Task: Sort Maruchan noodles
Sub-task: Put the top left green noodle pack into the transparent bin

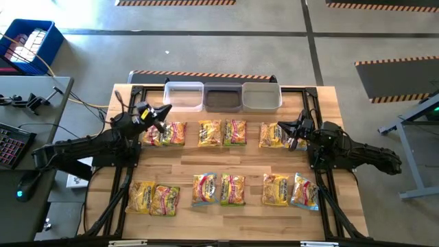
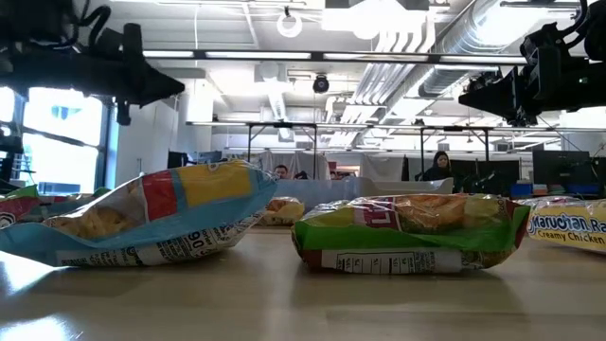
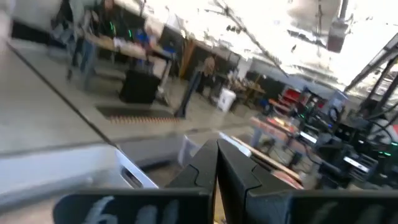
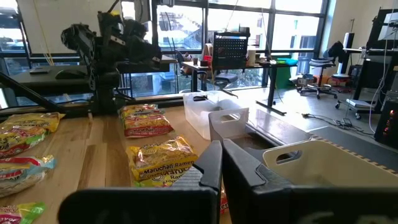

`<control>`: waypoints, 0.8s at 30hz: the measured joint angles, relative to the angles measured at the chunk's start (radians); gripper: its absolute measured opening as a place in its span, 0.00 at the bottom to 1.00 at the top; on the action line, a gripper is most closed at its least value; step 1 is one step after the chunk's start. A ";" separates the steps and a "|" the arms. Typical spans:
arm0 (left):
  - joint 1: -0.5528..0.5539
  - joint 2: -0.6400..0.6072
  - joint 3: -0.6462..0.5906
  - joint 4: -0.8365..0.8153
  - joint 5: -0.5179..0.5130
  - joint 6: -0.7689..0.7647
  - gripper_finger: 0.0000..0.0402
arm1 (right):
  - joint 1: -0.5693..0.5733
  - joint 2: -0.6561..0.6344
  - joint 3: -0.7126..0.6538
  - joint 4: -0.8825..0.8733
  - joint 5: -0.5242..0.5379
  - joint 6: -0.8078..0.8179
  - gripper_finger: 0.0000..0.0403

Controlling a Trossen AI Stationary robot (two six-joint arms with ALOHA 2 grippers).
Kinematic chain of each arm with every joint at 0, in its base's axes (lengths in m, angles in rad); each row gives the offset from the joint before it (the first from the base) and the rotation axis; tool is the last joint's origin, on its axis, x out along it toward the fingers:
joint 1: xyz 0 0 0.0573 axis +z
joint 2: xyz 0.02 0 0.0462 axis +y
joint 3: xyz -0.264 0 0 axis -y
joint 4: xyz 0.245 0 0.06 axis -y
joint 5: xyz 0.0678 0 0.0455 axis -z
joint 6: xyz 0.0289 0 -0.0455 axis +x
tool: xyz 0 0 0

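Three rectangular bins stood side by side at the far edge of the table (image 1: 185, 159): the left bin (image 1: 183, 95) showed only its pale floor, the middle bin (image 1: 223, 99) looked dark inside, though whether that was contents or its floor could not be told, and the right bin (image 1: 262, 96) showed a plain grey floor. No packet lay in any of them. The Maruchan noodles (image 1: 233, 132) lay on the wood in two rows. The far row held about six packets, in pairs at left, centre and right; the near row held six more, likewise paired, so roughly a dozen in all, mostly yellow with some red, pink or green print. The left gripper (image 1: 162, 112) hung above the far-left pair, near the left bin, its fingers together and holding nothing. The right gripper (image 1: 283, 126) hung over the far-right pair, its fingers likewise pressed together and empty. In the low view two people showed in the room beyond the table.
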 joint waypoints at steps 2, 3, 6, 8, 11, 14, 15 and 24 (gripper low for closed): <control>0.007 0.069 0.035 -0.047 0.035 -0.026 0.03 | 0.000 0.000 0.000 0.000 0.000 0.000 0.00; 0.008 0.107 0.054 -0.082 0.048 -0.026 0.04 | 0.000 0.000 0.000 0.000 0.000 0.000 0.00; 0.008 0.215 0.128 -0.201 0.080 -0.043 0.10 | 0.000 0.000 0.000 0.000 0.000 0.000 0.00; 0.008 0.281 0.187 -0.302 0.100 -0.069 0.15 | 0.000 0.000 0.000 0.000 0.000 0.000 0.00; 0.008 0.362 0.277 -0.488 0.120 -0.104 0.22 | 0.000 0.000 0.000 0.000 0.000 0.000 0.00; -0.001 0.410 0.372 -0.694 0.142 -0.133 0.28 | 0.000 0.000 0.000 0.000 0.000 0.000 0.00; -0.009 0.421 0.401 -0.768 0.143 -0.135 0.30 | 0.000 0.000 0.000 0.000 0.000 0.000 0.00; -0.148 0.457 0.565 -1.301 0.147 -0.211 0.37 | 0.000 0.000 0.000 0.000 0.000 0.000 0.00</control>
